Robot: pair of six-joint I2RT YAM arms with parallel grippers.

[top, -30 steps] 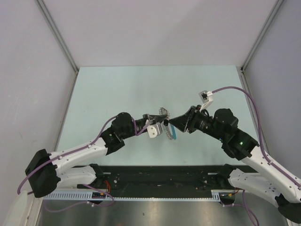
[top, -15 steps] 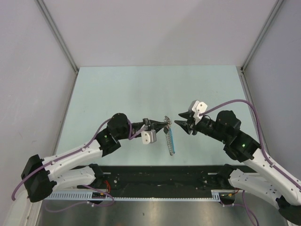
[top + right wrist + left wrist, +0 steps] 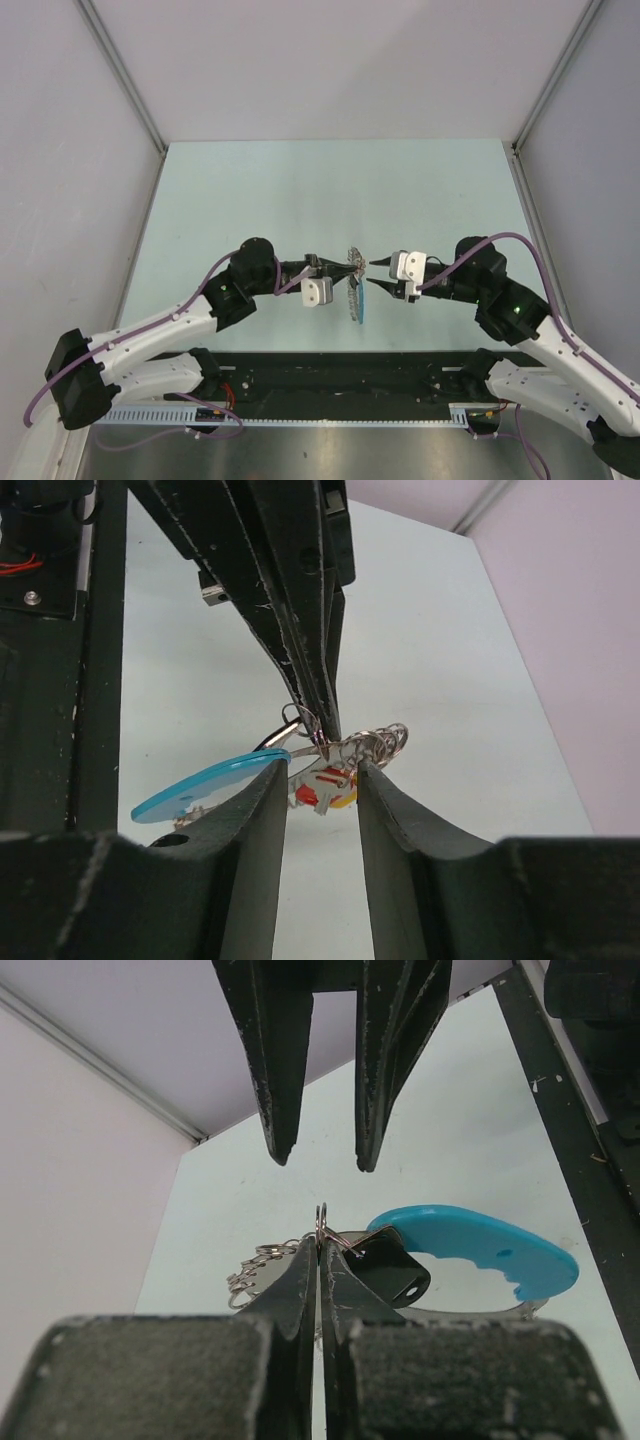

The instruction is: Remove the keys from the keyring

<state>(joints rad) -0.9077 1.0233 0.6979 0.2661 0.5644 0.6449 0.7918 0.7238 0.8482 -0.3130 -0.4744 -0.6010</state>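
Note:
My left gripper (image 3: 350, 268) is shut on the thin wire keyring (image 3: 321, 1222) and holds it above the table. The keys (image 3: 325, 783) hang under the ring, one with red and yellow marks and one with a black head (image 3: 396, 1266). The bright blue strap (image 3: 361, 306) hangs from the same ring and also shows in the left wrist view (image 3: 480, 1245). A short chain of small rings (image 3: 250, 1263) hangs on the other side. My right gripper (image 3: 370, 272) is open, and its fingers (image 3: 268, 815) stand just to the right of the key cluster, close to it. I cannot tell whether they touch it.
The pale green table (image 3: 300, 190) lies below, with grey walls at the back and both sides. The black base rail (image 3: 340, 365) runs along the near edge. The two arms face each other tip to tip near the table's middle front.
My right gripper has turned and moved left and down, and its open fingers now point at the keys. My left gripper still holds the ring; the blue strap has swung back under it.

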